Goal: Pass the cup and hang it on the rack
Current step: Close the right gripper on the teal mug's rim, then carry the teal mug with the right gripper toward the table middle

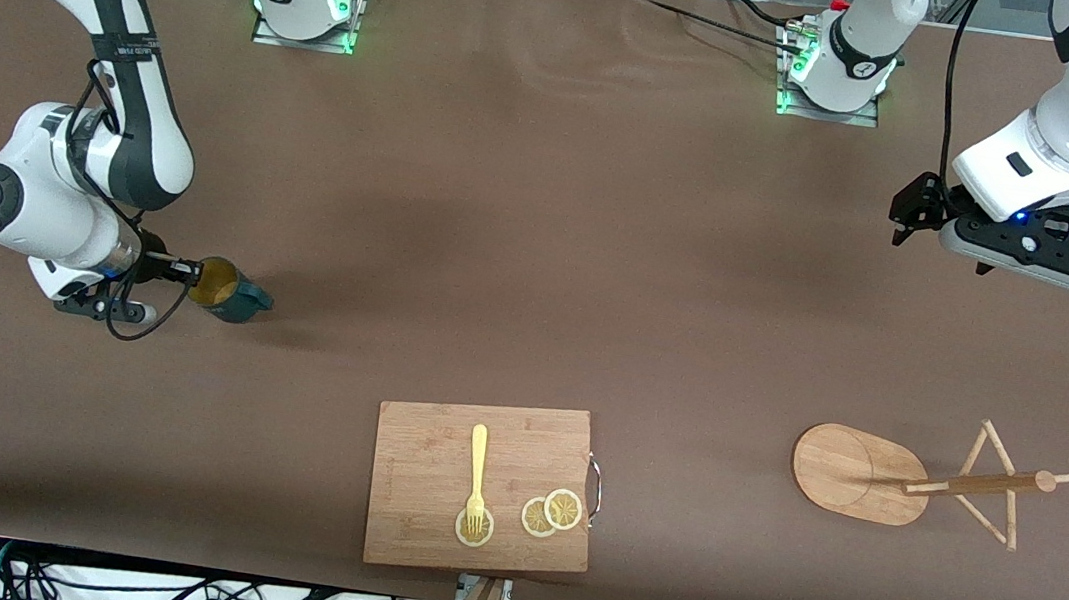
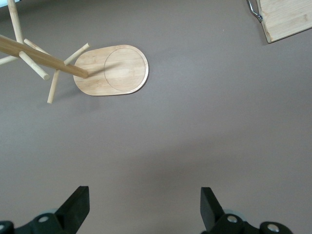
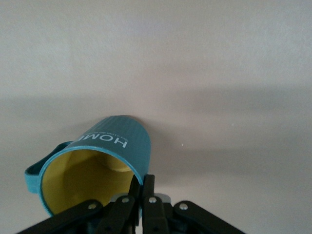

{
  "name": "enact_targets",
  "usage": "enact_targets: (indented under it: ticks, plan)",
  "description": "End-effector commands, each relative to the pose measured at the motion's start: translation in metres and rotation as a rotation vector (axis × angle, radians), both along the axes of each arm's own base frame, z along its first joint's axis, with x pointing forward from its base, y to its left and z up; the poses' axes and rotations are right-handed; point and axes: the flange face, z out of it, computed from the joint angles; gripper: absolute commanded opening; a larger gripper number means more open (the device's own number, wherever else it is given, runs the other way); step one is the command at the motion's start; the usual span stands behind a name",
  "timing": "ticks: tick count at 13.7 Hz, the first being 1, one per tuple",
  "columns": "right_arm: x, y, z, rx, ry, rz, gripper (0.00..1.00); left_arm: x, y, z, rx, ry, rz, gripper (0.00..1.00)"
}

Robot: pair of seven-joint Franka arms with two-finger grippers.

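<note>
The dark teal cup (image 1: 228, 291) with its mustard-yellow inside stands upright at the right arm's end of the table. My right gripper (image 1: 187, 276) is shut on the cup's rim, one finger inside and one outside. The right wrist view shows the cup (image 3: 114, 141) with its handle off to one side and the gripper (image 3: 142, 187) pinching the rim. The rack (image 1: 917, 479) stands at the left arm's end, also in the left wrist view (image 2: 109, 68). My left gripper (image 1: 987, 263) is open and empty, in the air toward the robots' side of the rack (image 2: 144, 207).
A wooden cutting board (image 1: 414, 518) with a metal handle lies near the front edge. On it are a yellow fork (image 1: 476, 475) and lemon slices (image 1: 552, 513). Its corner shows in the left wrist view (image 2: 287, 17).
</note>
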Motion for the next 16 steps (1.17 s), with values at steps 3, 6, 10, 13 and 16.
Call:
enact_targets:
  ticks: [3, 6, 10, 13, 16]
  plan:
    - [0.025, 0.046, 0.037, 0.038, -0.079, 0.065, 0.00, -0.004, 0.002, 0.006, -0.004, 0.003, 0.015, 1.00]
    - [0.032, 0.092, 0.054, 0.051, -0.110, 0.045, 0.00, -0.003, 0.008, 0.006, -0.004, 0.006, 0.023, 1.00]
    - [0.030, 0.185, 0.065, 0.065, -0.125, -0.072, 0.00, -0.004, 0.008, 0.006, -0.003, 0.007, 0.025, 1.00]
    - [0.029, 0.254, 0.066, 0.077, -0.133, -0.191, 0.00, -0.004, 0.007, 0.006, -0.003, 0.007, 0.025, 1.00]
    - [0.019, 0.337, 0.064, 0.099, -0.135, -0.309, 0.00, -0.004, 0.008, 0.006, -0.003, 0.007, 0.026, 1.00]
